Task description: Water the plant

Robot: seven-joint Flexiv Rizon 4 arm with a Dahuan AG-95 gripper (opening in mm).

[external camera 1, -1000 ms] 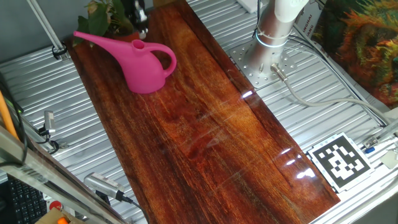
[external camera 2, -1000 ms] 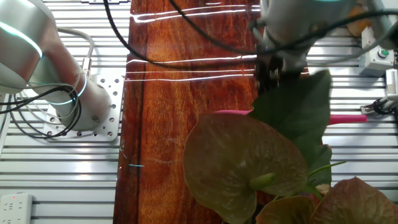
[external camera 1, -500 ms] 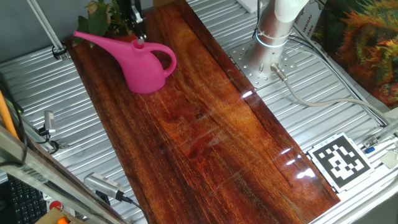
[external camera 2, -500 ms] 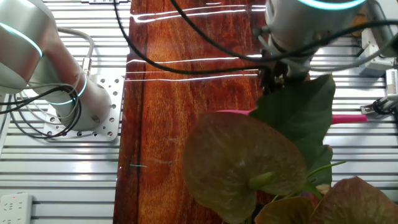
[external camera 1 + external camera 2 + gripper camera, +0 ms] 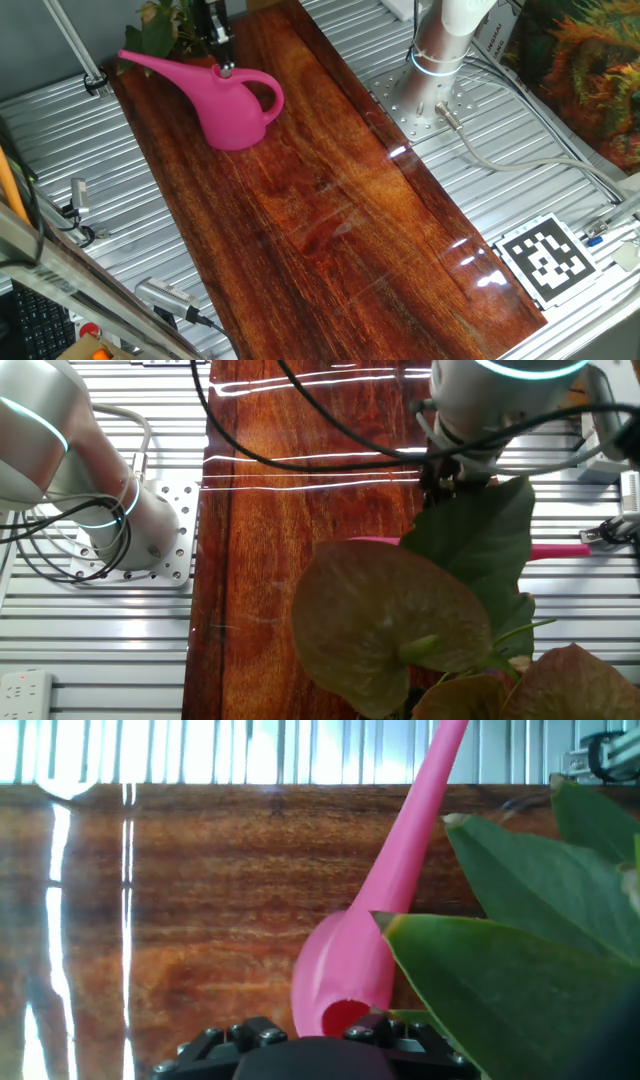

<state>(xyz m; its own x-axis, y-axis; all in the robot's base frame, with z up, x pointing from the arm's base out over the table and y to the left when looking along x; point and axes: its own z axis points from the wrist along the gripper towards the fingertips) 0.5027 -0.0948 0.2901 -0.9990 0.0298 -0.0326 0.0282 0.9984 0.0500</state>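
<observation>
Jaws lowered; plant broad-leaved, seemingly dark-green.

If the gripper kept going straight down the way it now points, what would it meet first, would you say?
Most likely the pink plastic watering can: the gripper hangs just above its top opening, seen directly ahead in the hand view. The remaining gap is hard to judge.

In one fixed view the plant is cut by the top edge, and the end effector above the pink watering can is too small to tell its opening. In the other fixed view, leaves hide most of the can. In the hand view the fingers show at the bottom edge and the can's body is cut off below
</observation>
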